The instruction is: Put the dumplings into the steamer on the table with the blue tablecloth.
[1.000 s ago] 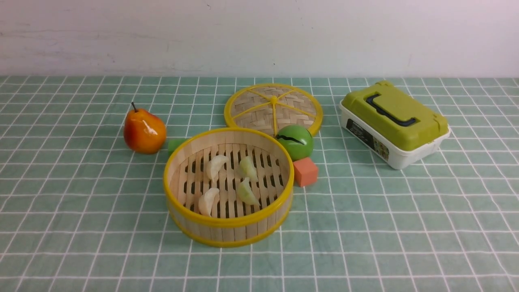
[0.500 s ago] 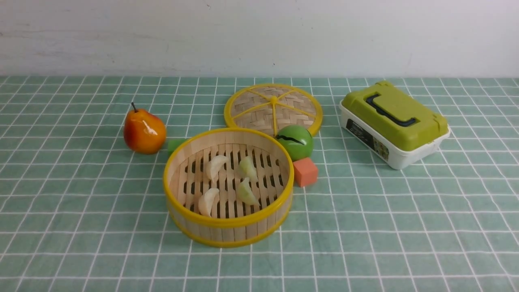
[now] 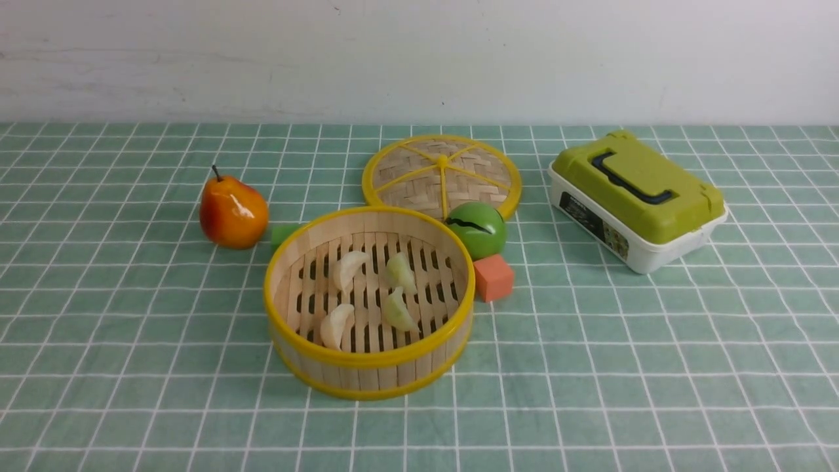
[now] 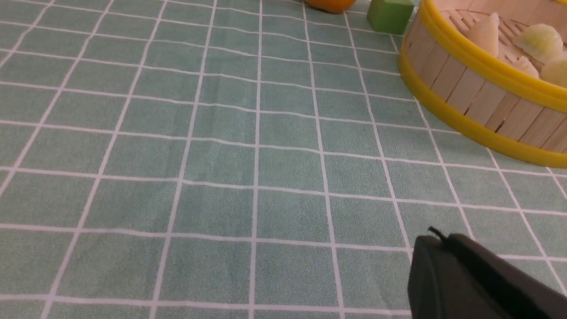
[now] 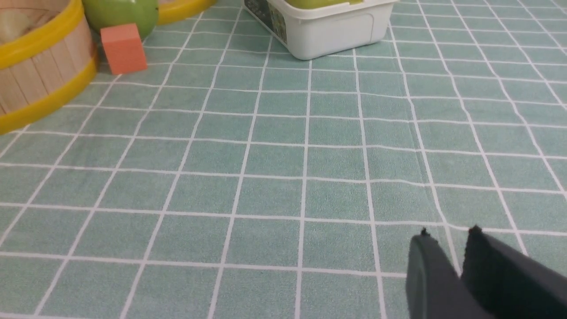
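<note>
Front view: we see four dumplings point(image 3: 367, 288) lying on the slats inside the steamer point(image 3: 308, 242), which stands on the cloth point(image 3: 131, 341); neither arm shows; we judge the placing done, so the next move calls only for keeping both arms clear. Left wrist view: our left gripper point(image 4: 436, 239) hangs shut and empty above bare cloth, the steamer well apart. Right wrist view: our right gripper point(image 5: 449, 237) hangs over cloth, jaws slightly parted, holding nothing.
</note>
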Motion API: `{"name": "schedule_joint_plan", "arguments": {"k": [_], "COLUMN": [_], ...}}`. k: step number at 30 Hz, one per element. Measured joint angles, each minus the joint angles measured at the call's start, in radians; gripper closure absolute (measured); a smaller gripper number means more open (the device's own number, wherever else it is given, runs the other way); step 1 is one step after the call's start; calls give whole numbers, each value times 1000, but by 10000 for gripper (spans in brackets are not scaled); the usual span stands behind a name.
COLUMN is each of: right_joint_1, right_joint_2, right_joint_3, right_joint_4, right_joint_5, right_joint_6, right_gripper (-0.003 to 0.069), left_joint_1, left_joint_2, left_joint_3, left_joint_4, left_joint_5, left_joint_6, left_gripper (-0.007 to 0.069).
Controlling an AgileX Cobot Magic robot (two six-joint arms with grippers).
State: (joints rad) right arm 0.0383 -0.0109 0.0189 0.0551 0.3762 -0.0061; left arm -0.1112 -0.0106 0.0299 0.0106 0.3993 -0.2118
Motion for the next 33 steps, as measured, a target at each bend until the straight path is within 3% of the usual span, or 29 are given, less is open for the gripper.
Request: {"name": "schedule_joint_plan", "arguments": {"k": [33], "right_joint_1": [0], "right_joint_2": [0], "right_joint_3": [0], "right_joint_4": [0], "right_joint_5": [0], "right_joint_6": [0], "right_gripper": [482], "left_joint_1": [0], "left_joint_2": [0], "left_joint_3": [0], "left_joint_4": [0], "left_joint_5": [0], "left_joint_6": [0], "left_gripper": [608]}}
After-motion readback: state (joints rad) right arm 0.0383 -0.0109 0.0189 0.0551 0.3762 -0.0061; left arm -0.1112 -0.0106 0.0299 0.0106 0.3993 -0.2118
